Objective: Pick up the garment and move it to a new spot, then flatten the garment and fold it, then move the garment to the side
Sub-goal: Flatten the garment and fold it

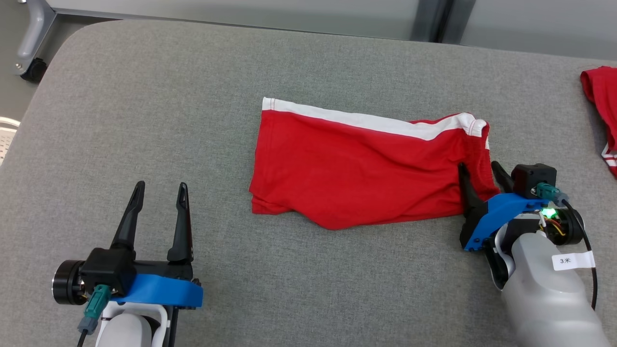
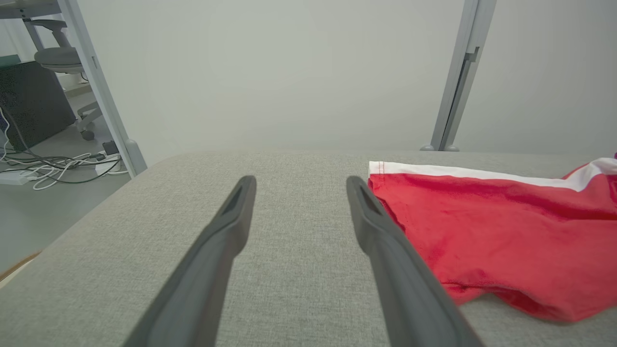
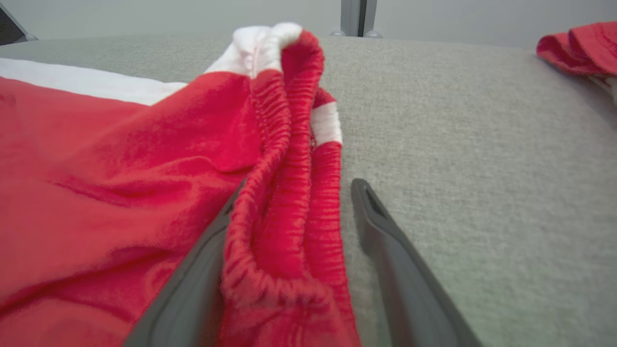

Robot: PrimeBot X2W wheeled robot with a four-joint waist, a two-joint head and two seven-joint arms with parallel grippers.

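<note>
My dark two-fingered left gripper (image 1: 161, 185) gapes well left of the red shorts (image 1: 356, 168); my right gripper (image 1: 478, 166) gapes astride their waistband (image 3: 284, 159)

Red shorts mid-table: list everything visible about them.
The red shorts look like soft knit cloth, with a white side stripe along the far edge and a ribbed elastic waistband at the right end. They lie flat but slightly rumpled on the grey padded table. The open right gripper straddles the waistband, not closed on it.
</note>
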